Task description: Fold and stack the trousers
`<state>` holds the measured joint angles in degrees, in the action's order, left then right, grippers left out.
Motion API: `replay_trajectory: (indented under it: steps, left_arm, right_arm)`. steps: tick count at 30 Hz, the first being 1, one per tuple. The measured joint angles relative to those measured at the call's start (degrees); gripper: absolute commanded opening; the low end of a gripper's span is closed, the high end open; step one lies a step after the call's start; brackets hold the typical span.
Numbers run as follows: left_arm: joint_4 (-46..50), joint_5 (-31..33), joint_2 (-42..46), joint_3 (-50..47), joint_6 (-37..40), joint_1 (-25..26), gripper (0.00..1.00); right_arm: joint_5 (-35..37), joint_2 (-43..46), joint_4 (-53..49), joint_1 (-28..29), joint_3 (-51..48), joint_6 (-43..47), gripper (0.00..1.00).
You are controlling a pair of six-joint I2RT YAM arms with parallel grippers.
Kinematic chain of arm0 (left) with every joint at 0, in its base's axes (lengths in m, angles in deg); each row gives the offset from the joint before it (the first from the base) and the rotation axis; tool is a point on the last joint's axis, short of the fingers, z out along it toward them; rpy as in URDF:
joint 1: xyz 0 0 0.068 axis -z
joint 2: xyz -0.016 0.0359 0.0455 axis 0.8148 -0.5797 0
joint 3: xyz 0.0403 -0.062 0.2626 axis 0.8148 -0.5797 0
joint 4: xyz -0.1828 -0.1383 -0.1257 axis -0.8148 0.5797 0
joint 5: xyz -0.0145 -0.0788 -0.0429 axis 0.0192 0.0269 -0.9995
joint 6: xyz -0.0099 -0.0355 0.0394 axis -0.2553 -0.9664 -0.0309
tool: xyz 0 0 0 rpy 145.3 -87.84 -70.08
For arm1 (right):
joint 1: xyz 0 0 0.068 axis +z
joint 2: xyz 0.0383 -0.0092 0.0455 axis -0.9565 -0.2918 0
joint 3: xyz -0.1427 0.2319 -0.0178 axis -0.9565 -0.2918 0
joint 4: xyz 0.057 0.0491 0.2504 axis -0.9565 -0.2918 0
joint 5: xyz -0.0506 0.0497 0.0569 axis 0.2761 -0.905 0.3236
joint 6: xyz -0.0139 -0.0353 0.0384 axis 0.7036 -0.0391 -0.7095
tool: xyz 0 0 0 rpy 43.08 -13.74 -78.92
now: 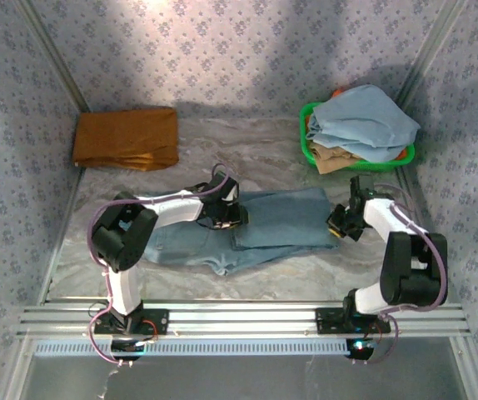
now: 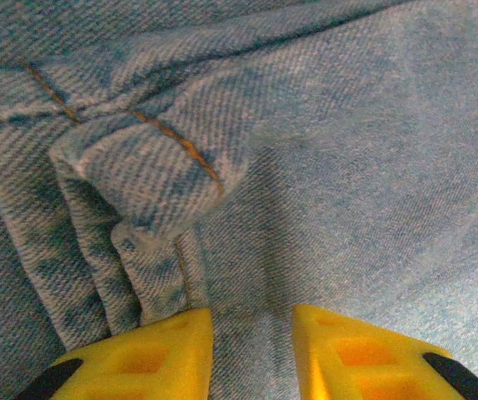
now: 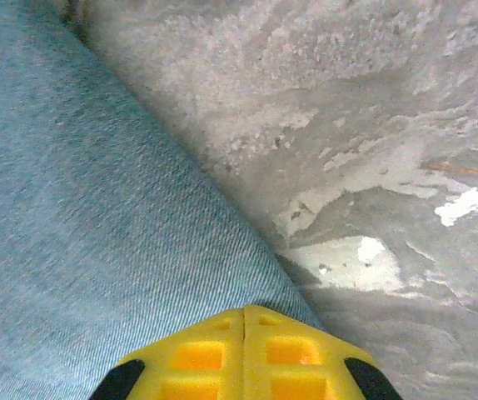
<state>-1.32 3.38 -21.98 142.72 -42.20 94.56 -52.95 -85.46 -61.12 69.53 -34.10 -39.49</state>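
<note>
The trousers (image 1: 281,221), faded blue denim jeans, lie folded across the middle of the table. My left gripper (image 1: 232,215) sits low over their middle. In the left wrist view its yellow fingers (image 2: 156,354) stand apart, open, with flat denim (image 2: 347,167) under the gap and a bunched seam fold (image 2: 139,175) just ahead on the left. My right gripper (image 1: 337,225) is at the jeans' right edge. In the right wrist view its tips (image 3: 245,312) are pressed together, shut, over the rim of the denim (image 3: 97,208), and no cloth shows between them.
An orange-brown folded garment (image 1: 126,139) lies at the back left. A green basket (image 1: 306,137) at the back right holds a pale grey-blue garment (image 1: 364,121) and a tan one (image 1: 335,158). Bare marbled tabletop (image 3: 372,167) lies right of the jeans. Patterned walls enclose the table.
</note>
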Motion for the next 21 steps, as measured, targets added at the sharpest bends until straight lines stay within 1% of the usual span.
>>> replay_trajectory:
  steps: [1,3,5,6,7,11,13,16,17,18,19,21]
  left_arm:
    - [0.37,0.2,0.39,-0.11,0.24,-0.02,0.39]
    - [1.99,1.11,2.25,-0.98,1.25,-0.61,0.42]
    - [4.44,2.12,4.76,-1.99,1.99,-1.81,0.44]
    - [5.92,2.56,6.29,-2.45,2.43,-2.75,0.46]
    - [7.21,2.95,7.82,-2.71,2.8,-3.78,0.48]
    - [11.87,3.82,15.91,-3.28,5.16,-10.38,0.61]
    - [13.16,4.13,20.2,-4.11,5.84,-14.4,0.71]
    - [15.28,4.68,27.15,-6.69,6.34,-22.36,0.85]
    - [15.98,4.87,29.29,-7.89,6.27,-25.33,0.92]
    - [16.5,5.25,31.23,-9.29,6.01,-28.28,0.98]
    - [17.27,5.68,33.05,-10.64,5.68,-31.17,0.99]
    - [18.82,6.69,36.61,-13.7,5.03,-36.94,1.0]
  right_arm:
    - [0.22,0.76,-0.37,0.0,0.04,0.26,0.16]
    - [0.9,2.45,-1.07,0.0,0.2,1.2,0.36]
    - [1.7,3.72,-1.73,0.0,0.48,2.45,0.51]
    - [2.21,4.46,-1.81,0.0,0.55,2.67,0.56]
    - [2.67,4.98,-1.92,0.0,0.59,3.26,0.59]
    - [4.11,6.08,-1.99,0.17,0.63,4.22,0.67]
    - [4.76,6.05,-2.01,0.26,0.63,4.44,0.71]
    - [5.22,5.77,-1.9,0.28,0.63,4.48,0.74]
    - [5.35,5.31,-1.86,0.37,0.63,4.48,0.79]
    - [5.38,4.74,-1.84,0.44,0.61,4.46,0.82]
    - [5.51,4.22,-1.77,0.52,0.61,4.63,0.82]
    - [5.66,3.04,-1.7,0.72,0.61,4.48,0.84]
